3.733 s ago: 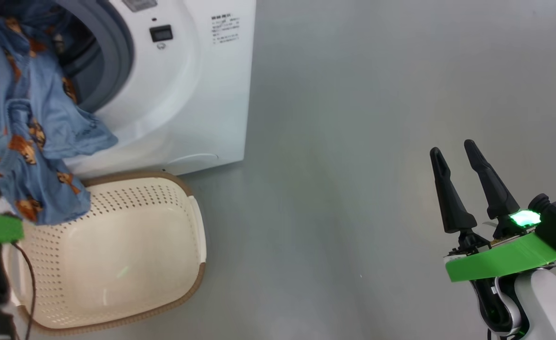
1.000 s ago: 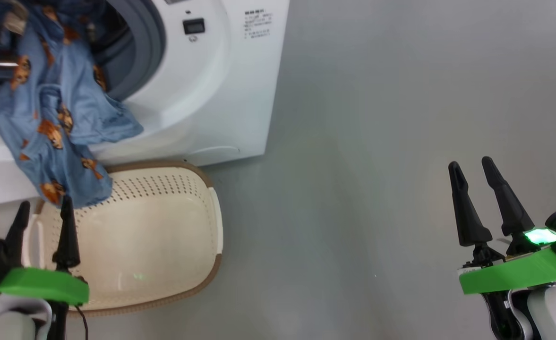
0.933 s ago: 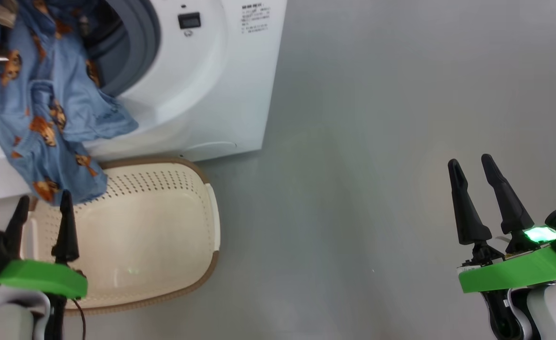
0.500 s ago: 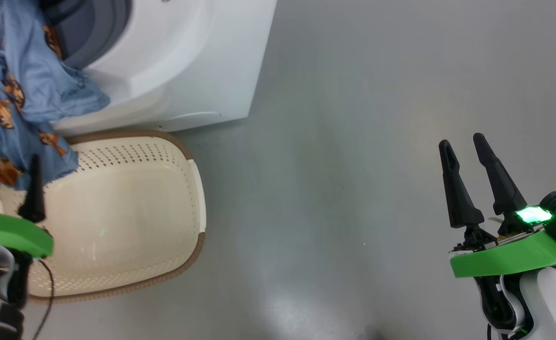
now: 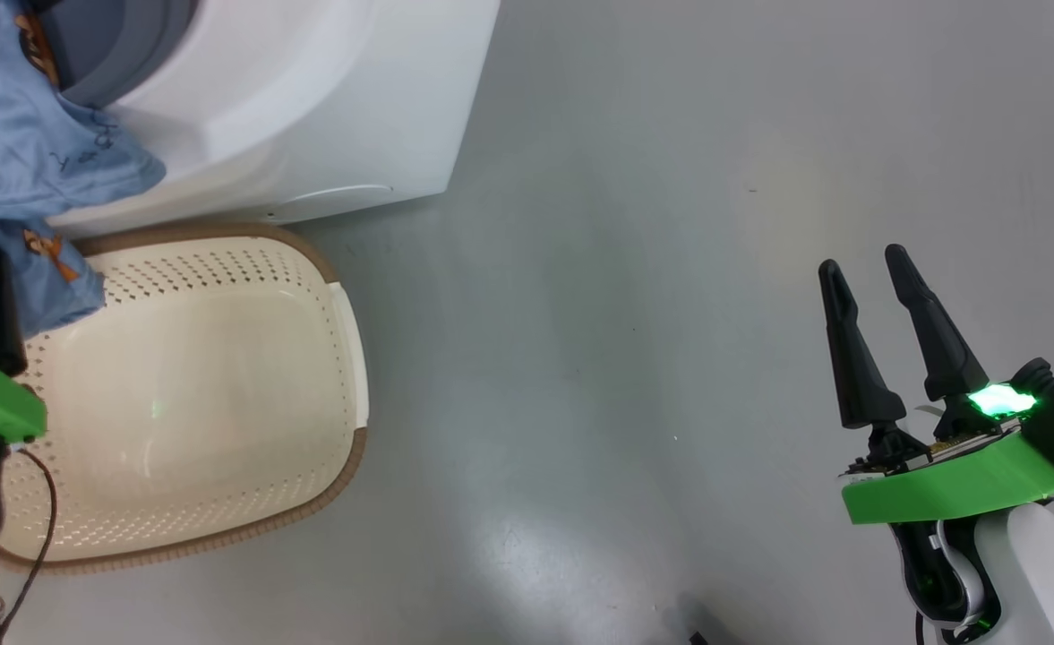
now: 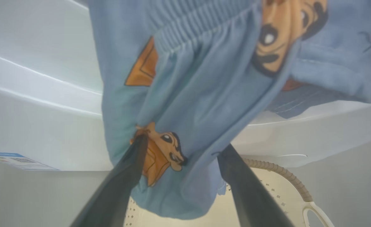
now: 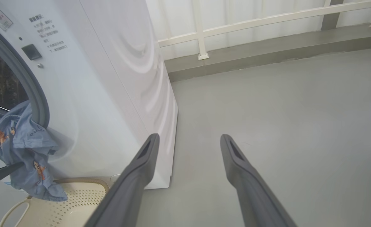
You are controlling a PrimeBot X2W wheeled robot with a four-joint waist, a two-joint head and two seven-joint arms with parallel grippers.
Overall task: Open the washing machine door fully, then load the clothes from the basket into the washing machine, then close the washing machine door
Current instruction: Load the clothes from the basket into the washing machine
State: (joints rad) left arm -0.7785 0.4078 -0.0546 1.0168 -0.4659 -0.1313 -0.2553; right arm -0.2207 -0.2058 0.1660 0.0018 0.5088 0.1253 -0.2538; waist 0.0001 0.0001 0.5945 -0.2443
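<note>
Here the left fingers point(image 6: 122, 179) stand apart, tips flanking the lower end of the clothes point(image 6: 204, 94), which hang from the washing machine point(image 5: 312, 90) above the basket point(image 5: 222, 229); the right fingers point(image 5: 853, 358), also apart, hover over the floor point(image 5: 625, 269)

Laundry area, washing machine point(image 5: 312, 107), basket point(image 5: 195, 269), grey floor point(image 5: 670, 269)

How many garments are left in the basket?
0. The basket shows a bare bottom; the clothes hang out of the washing machine over the basket rim, the open left gripper at their hem. The corner under them is hidden.
</note>
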